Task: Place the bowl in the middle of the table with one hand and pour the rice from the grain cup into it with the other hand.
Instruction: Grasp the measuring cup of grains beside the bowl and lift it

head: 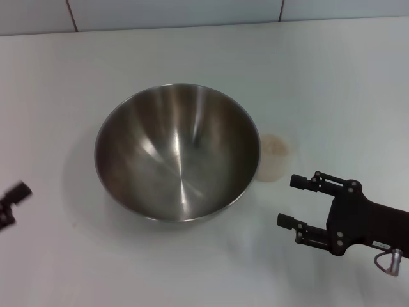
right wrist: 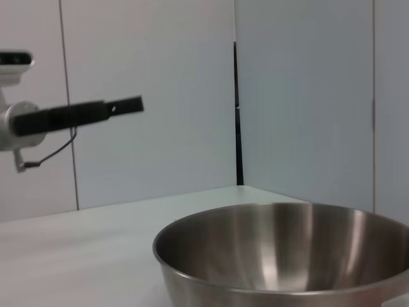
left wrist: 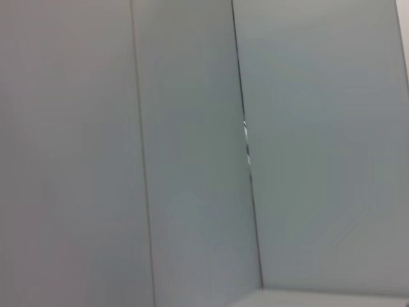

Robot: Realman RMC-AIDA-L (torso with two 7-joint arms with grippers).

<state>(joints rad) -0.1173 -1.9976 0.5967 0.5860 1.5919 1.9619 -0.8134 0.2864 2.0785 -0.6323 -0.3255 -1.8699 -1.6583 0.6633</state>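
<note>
From the head view, the bowl (head: 177, 152) sits mid-tabletop (head: 332, 77), the grain cup (head: 276, 157) touching its right side; right tool (head: 291, 201) spread wide, empty, nearby. Left tool (head: 13, 203) at the left edge: grip unreadable. Right wrist view: bowl (right wrist: 281, 256) close, left tool (right wrist: 77, 115) raised beyond.

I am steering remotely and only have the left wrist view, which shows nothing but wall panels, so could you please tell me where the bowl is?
Observer: The bowl sits upright near the middle of the table.
Operator: Thank you. Is there rice in it?
Observer: No, its inside is bare metal.
Operator: Where is the grain cup?
Observer: The grain cup stands just right of the bowl, rice inside.
Operator: And the right gripper?
Observer: The right gripper is open, near the cup, apart from it.
</note>
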